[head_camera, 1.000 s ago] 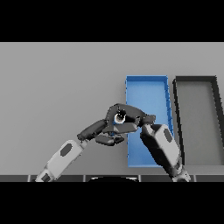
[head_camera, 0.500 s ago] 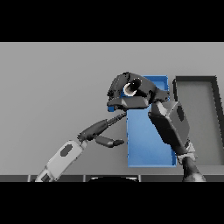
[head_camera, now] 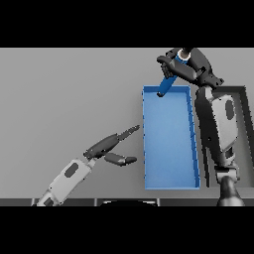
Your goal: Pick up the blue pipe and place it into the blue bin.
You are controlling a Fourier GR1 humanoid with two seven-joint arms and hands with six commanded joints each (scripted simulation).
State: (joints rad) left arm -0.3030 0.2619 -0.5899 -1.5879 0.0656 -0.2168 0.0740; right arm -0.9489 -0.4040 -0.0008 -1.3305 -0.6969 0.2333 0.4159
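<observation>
I could see much of the blue pipe (head_camera: 167, 81); the right hand (head_camera: 186, 64) curled round its top. The dark bin (head_camera: 244, 89) behind that arm was cut by the pic's right edge.

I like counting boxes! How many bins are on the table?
2. The blue bin lies in the middle-right of the table, with the blue pipe held over its far end by the right hand. A dark bin sits beside it on the right, partly hidden by the right arm.
</observation>
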